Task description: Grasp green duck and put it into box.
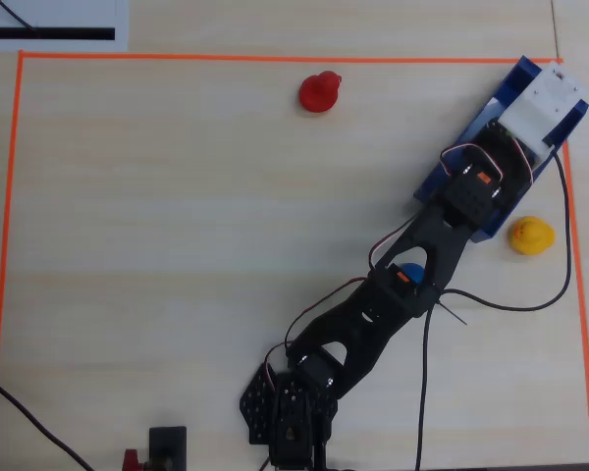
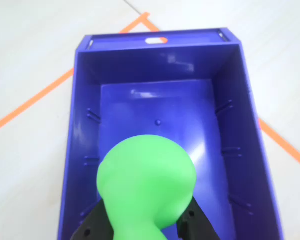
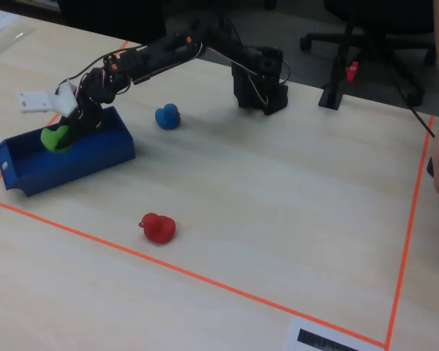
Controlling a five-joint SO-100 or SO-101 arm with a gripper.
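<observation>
In the fixed view, the box [image 3: 66,162] is sitting at the left of the frame. The green duck [image 3: 56,137] is being held just above its open top. The gripper [image 3: 67,134] is being pointed down, with its jaws squeezed on the duck's sides. The arm [image 3: 168,53] is being stretched out long from its base at the upper middle. A blue duck [image 3: 167,116] is being left beside the box, and a red duck [image 3: 158,228] lower down.
</observation>
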